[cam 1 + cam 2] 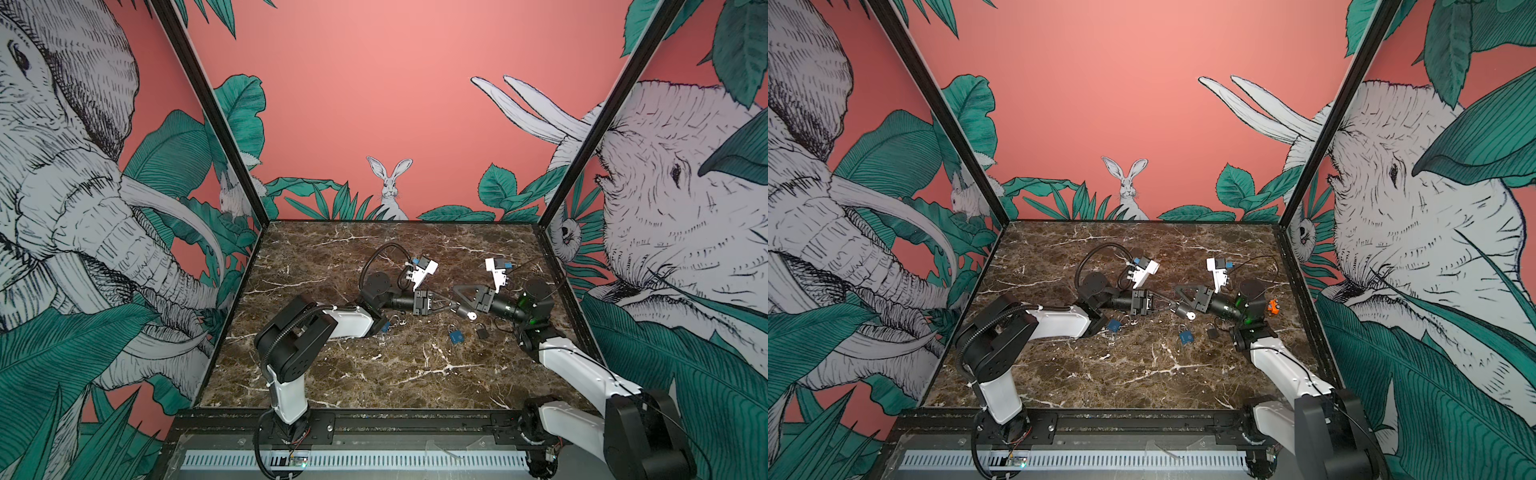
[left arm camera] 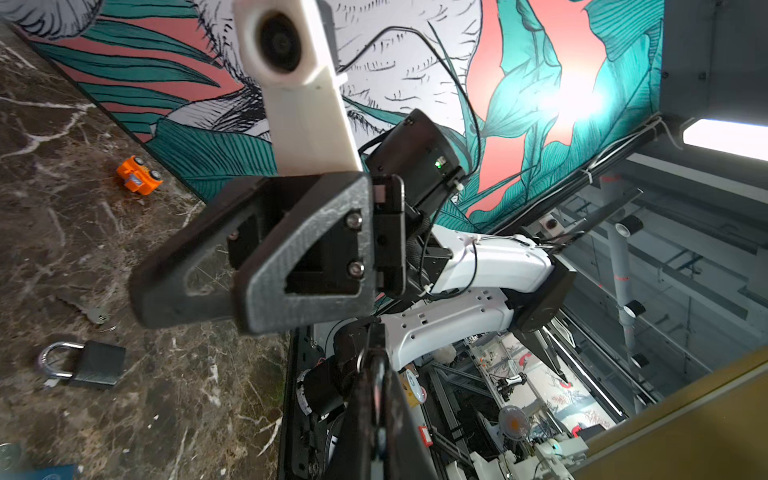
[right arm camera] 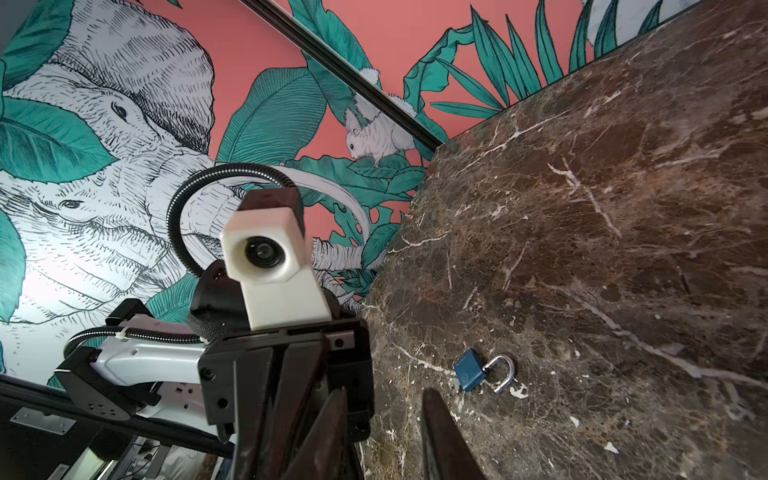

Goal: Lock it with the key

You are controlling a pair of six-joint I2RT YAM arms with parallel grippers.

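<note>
Two blue padlocks point(image 1: 1113, 325) point(image 1: 1185, 338), one black padlock point(image 1: 1213, 332), one key point(image 1: 1190, 316), lying on the table; left gripper point(image 1: 1173, 308) closed; right gripper point(image 3: 384, 409) parted narrowly.

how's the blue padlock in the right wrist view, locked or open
Open: the blue padlock has one shackle leg out of its body.

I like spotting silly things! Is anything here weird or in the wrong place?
Yes. A little orange toy car sits at the right edge of the table; it has nothing to do with locking and seems tipped over. One blue padlock lies with its shackle swung open.
</note>
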